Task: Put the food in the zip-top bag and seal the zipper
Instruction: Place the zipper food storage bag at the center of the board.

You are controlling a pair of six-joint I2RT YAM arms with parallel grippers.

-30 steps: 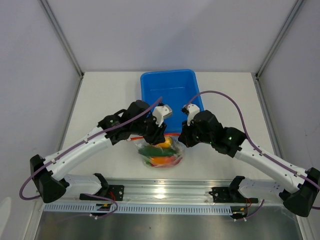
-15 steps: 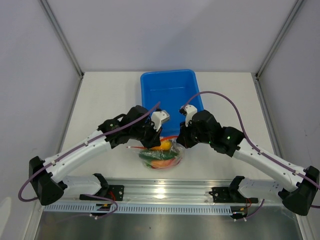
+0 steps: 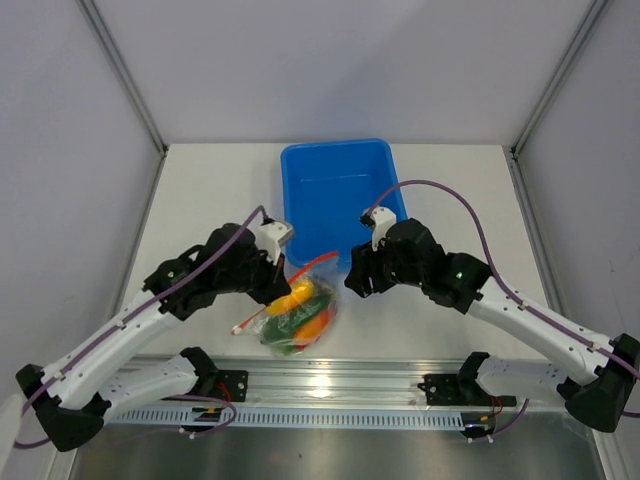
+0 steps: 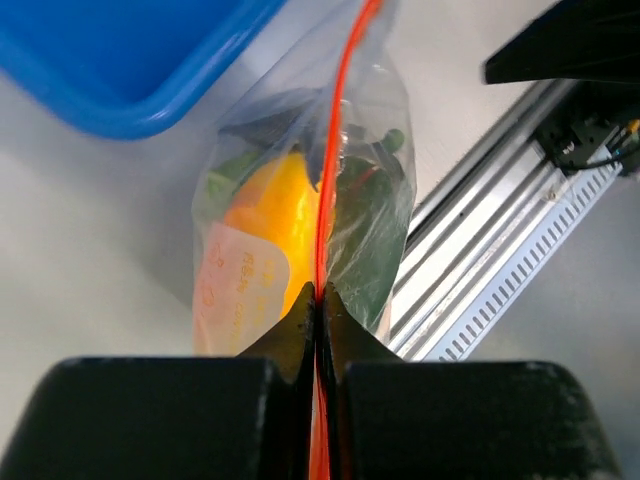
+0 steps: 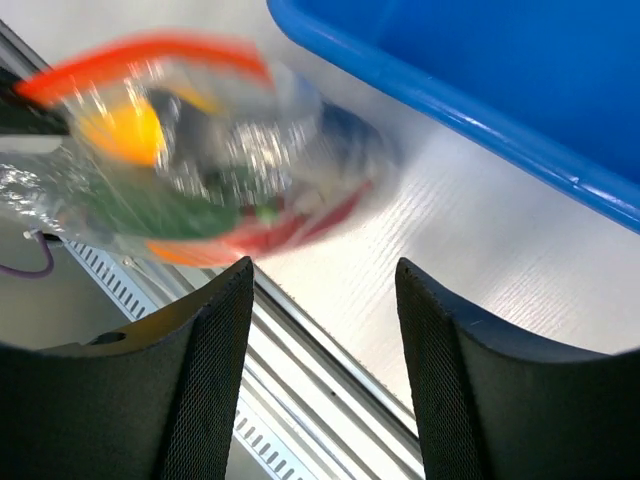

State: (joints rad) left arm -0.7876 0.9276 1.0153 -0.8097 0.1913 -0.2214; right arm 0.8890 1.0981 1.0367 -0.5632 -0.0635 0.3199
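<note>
While L grip (image 4: 318, 295) sits clamped tight on zipper (image 4: 328, 180) | bag (image 3: 298, 318) w/ food (image 4: 265, 215) just before tub (image 3: 340, 185) | R grip (image 5: 320, 268) wide open, empty | bag prob. soft, slick, bottom-heavy: take by stiffer strip, not film

Robot lab booth: white partition walls (image 3: 340, 60), aluminium rail (image 3: 330, 382), white table (image 3: 210, 190).

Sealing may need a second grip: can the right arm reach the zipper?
Probably yes. The right pincer is open and empty, with nothing between it and the nearer end of the zipper; the left pincer pinches only the middle.
</note>
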